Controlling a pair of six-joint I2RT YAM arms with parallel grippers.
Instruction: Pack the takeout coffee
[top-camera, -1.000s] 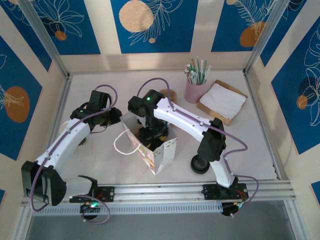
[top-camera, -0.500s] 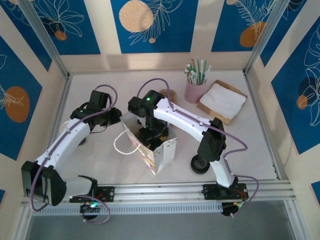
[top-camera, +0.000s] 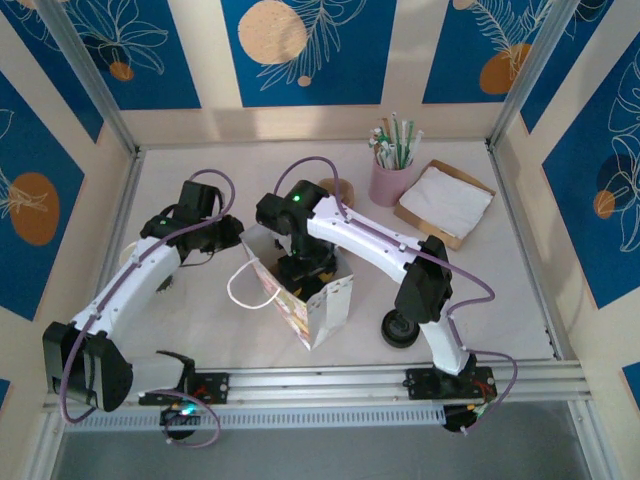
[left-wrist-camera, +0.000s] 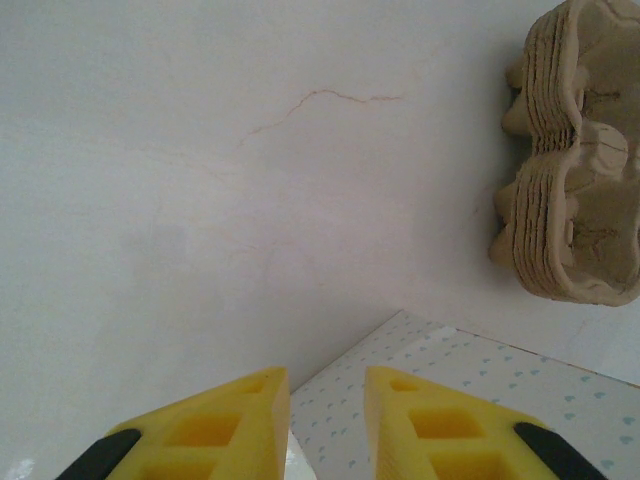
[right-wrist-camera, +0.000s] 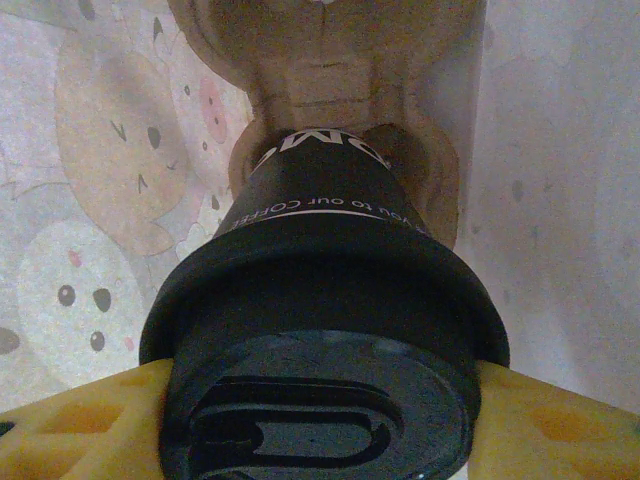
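The right gripper (right-wrist-camera: 320, 405) is clamped on the takeout coffee (right-wrist-camera: 330, 215), with its 2 yellow fingers (right-wrist-camera: 80, 420) pressed against opposite sides of the black lid (right-wrist-camera: 320, 300). From above, that gripper (top-camera: 305, 265) sits down inside the open mouth of the paper bag (top-camera: 320, 310), so the coffee is in the bag, held from the top.

Writing-wise, the wrist view is the good 1. There's a thin line of small white text curving round the cup's dark band that reads "you to our COFFEE". Above it are bigger white letters, but the holder cuts them off and they're not readable. The lid has a raised oval sip-slot moulding on top and a flared rim. All that shows of the cup below the lid is dark, and its base sits in a pocket of a brown pulp cup carrier (right-wrist-camera: 330, 60). The bag's wall (right-wrist-camera: 90, 150) has pale cartoon animal faces printed on it.

The left gripper (left-wrist-camera: 327, 425) has its yellow jaws close together with the bag's dotted paper running into the gap. It's hard to tell if it's actually pinching it. In the top view it (top-camera: 232, 235) is at the bag's far-left rim. A stack of pulp carriers (left-wrist-camera: 580, 190) lies on the pale table (left-wrist-camera: 200, 150) off to its right.
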